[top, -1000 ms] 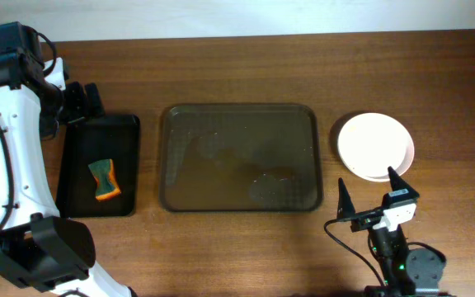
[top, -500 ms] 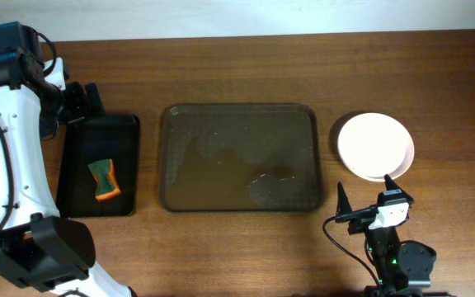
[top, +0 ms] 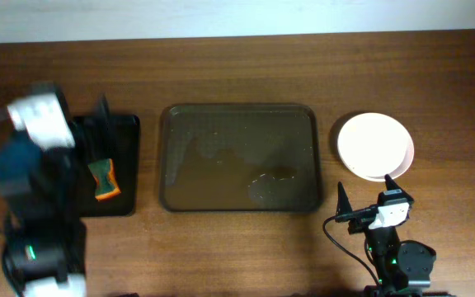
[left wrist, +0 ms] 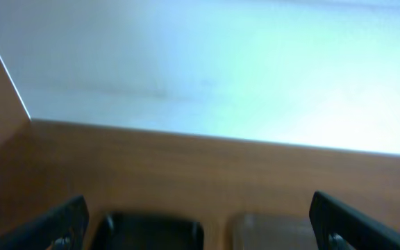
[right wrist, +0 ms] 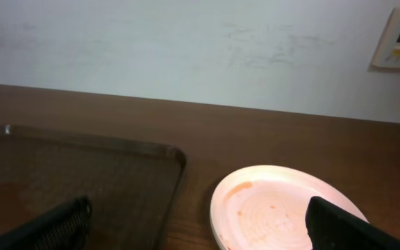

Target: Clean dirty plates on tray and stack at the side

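Overhead view: the round white plates [top: 375, 146] sit stacked just right of the large brownish translucent tray [top: 221, 124], which holds none. The left gripper [left wrist: 198, 203] and right gripper [right wrist: 198, 205] both gape wide, empty. A faint orange smear [right wrist: 242, 188], possibly sauce, on the top plate risks being left unwiped.

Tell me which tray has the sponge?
The smaller black tray on the left; the green-and-orange sponge lies in it. The big brownish tray shows only wet smears.
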